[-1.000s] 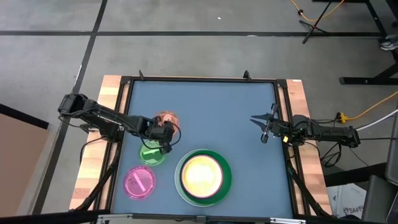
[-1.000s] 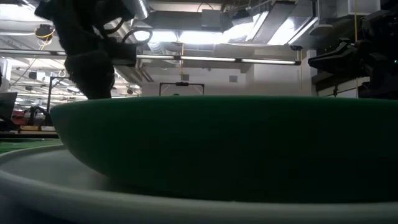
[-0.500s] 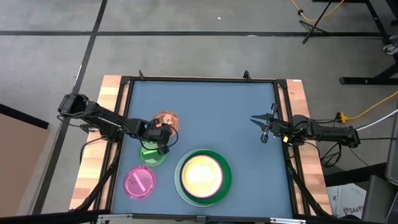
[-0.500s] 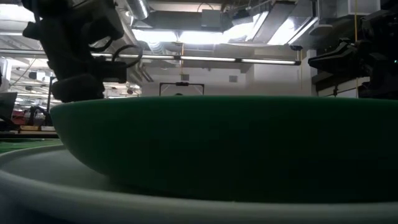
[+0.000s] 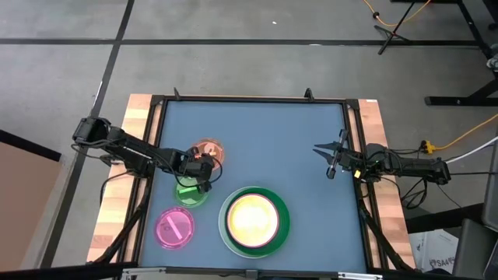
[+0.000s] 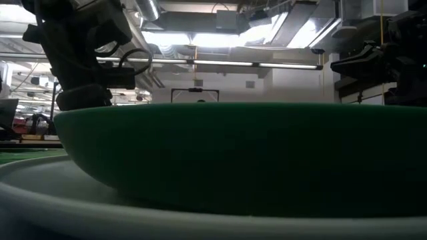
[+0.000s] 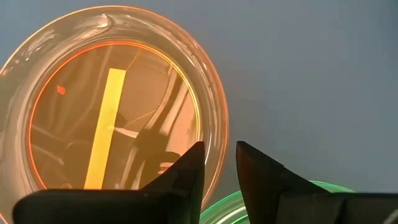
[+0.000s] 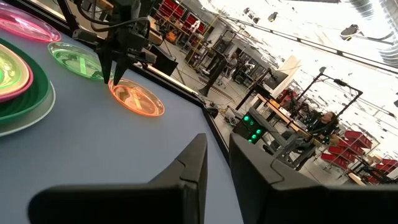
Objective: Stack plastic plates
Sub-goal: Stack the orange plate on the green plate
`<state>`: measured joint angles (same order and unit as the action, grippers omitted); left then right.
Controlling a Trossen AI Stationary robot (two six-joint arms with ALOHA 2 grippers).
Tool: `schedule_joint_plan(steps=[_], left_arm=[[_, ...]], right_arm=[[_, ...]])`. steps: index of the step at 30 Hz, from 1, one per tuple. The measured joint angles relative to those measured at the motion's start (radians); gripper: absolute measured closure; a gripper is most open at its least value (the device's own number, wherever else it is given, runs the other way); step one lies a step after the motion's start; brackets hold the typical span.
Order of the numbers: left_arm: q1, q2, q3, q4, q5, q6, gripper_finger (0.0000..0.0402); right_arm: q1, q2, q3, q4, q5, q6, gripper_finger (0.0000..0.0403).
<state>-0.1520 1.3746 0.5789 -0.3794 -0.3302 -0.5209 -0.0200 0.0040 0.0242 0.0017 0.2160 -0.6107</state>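
Clearly the left gripper (image 5: 201, 173) is the one at work: in the high view it sits left of centre, between the orange plate (image 5: 208, 150) above it and a translucent green plate (image 5: 191, 192) below it. In the left wrist view its two dark fingers (image 7: 186, 171) stand only narrowly apart, with the near rim of the orange plate (image 7: 118, 99) right at the gap. They hold nothing that I can see, and whether they touch the rim I cannot tell. The coming move likely turns on that rim lying just ahead of the fingertips, the plate spreading away beyond them.

Across the table, the right gripper (image 5: 330, 157) waits at the middle right, well apart from every plate, its fingers also close together and empty in its own wrist view. The stack (image 5: 254, 219) sits at lower centre, and the magenta plate (image 5: 175, 228) lies at lower left.

Only the right wrist view shows the left gripper (image 8: 118, 65) from the side, poised at the orange plate's edge. The low view is mostly blocked by the dark green plate (image 6: 240, 157).
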Motion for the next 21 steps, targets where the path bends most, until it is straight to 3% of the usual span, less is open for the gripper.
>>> schedule_joint_plan(steps=[21], left_arm=[[0.001,0.0,0.0,0.0,0.0,0.008,0.0317]], right_arm=[[0.0,0.0,0.0,0.0,0.0,0.0,0.0341]])
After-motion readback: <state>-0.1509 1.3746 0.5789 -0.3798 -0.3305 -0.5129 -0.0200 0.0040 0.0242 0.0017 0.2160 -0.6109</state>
